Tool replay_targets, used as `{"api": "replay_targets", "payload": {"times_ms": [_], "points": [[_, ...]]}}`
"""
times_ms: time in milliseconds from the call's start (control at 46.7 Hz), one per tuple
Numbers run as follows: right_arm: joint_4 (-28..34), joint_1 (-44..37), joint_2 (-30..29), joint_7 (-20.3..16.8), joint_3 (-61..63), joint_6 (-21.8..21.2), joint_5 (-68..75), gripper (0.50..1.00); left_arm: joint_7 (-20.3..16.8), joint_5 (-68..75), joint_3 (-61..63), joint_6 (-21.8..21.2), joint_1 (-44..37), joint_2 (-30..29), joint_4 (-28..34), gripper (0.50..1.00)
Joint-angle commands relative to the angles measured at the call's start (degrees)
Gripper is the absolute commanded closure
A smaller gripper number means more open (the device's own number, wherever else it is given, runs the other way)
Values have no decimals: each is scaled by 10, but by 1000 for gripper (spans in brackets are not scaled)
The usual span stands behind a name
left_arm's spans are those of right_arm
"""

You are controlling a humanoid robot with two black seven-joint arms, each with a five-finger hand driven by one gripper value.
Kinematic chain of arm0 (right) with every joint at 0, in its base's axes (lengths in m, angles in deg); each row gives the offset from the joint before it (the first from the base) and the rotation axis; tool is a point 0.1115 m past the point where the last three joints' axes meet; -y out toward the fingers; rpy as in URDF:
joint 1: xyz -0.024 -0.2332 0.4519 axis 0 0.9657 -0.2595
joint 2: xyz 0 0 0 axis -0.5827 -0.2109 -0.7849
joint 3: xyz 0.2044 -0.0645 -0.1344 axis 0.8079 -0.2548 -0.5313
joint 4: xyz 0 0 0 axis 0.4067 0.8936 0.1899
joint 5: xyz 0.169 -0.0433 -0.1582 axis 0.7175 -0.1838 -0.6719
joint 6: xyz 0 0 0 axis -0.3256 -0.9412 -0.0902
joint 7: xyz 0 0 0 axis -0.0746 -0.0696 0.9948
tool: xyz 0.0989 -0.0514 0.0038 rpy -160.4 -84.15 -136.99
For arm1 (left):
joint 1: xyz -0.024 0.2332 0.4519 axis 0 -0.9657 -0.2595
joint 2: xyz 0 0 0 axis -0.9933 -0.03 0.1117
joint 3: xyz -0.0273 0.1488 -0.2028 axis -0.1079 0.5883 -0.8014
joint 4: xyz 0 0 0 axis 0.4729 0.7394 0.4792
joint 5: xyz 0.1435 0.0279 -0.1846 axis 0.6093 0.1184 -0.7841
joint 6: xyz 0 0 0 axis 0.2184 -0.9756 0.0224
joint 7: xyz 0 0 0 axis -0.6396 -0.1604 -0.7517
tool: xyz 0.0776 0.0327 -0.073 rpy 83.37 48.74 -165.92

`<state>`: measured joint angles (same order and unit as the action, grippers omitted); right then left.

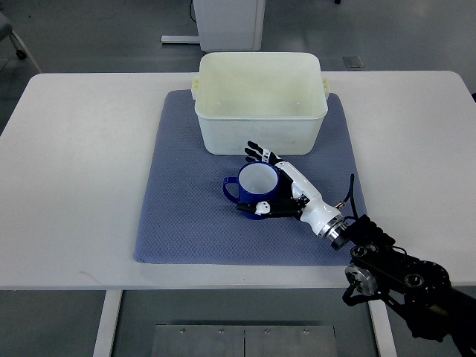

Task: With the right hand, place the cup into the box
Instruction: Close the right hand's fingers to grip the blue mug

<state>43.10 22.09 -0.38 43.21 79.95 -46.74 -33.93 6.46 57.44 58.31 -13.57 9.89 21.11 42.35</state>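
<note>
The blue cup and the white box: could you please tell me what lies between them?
In the top view, only bare blue mat and the right robot hand fingertips lie between cup and box.

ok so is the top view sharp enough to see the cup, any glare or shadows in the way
Top view: sharp and evenly lit, no motion blur; the blue cup and the right hand around it read clearly. Only soft shadows, under the white box and the hand on the grey-blue mat. Mild glare on the white table, none on the cup. The table edges bow slightly, suggesting lens distortion.
</note>
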Motion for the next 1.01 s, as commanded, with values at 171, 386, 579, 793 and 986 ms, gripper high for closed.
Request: {"api": "replay_targets", "payload": {"times_ms": [171,386,579,793,986], "points": [[-19,-2,-17,0,-1,3,2,513,0,0,0,0,0,0,0,500],[-42,-3,-26,0,-1,5,5,738,0,0,0,0,0,0,0,500],[-46,-3,-28,0,0,5,8,1000,0,0,1,0,0,0,0,500],[-39,-7,-35,0,2,18,13,1000,0,0,0,0,0,0,0,500],[-6,-23,1,0,3,18,14,1000,0,0,0,0,0,0,0,500]]}}
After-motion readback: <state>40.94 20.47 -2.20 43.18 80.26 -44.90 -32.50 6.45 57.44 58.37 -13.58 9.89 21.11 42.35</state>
